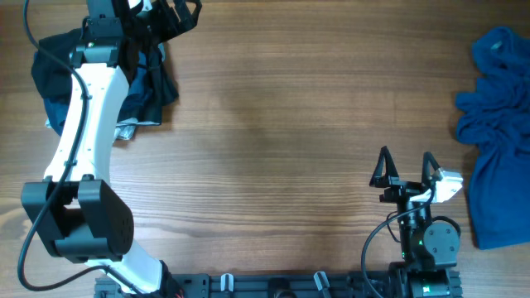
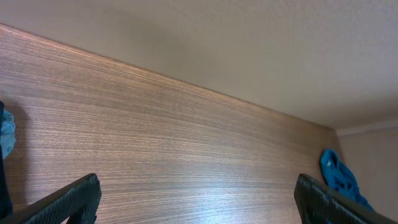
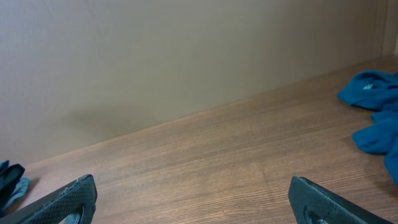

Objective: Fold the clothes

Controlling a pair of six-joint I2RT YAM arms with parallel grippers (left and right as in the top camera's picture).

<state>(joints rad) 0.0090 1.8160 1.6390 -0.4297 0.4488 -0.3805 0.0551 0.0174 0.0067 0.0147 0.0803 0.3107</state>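
- The clothes lie in two heaps, neither one folded: a dark heap (image 1: 50,70) of black and deep-blue fabric under the left arm's wrist, and a blue heap (image 1: 501,124) just to the right of the right gripper (image 1: 406,165) and apart from it.
- The left gripper (image 2: 198,186) has its jaws spread wide with nothing between them. Its own camera looks across bare wooden table (image 1: 273,124), and a sliver of the dark heap shows past its left finger and a bit of the blue heap by its right one.
- The right gripper is likewise wide apart and holds nothing. It sits near the robot's base, and the blue heap is off to its right in its own camera.
- The step in hand appears to be the very first one: picking a garment out of a heap. No cloth is spread on the table between the two grippers yet.
- The next move probably calls for one gripper to drop onto a heap, pinch a single layer near an edge, and drag it to the open wood between the arms for flattening.
- Both heaps look soft and crumpled, with deep folds. No collar, sleeve or hem can be made out, so finding a clean edge may be the hard part.
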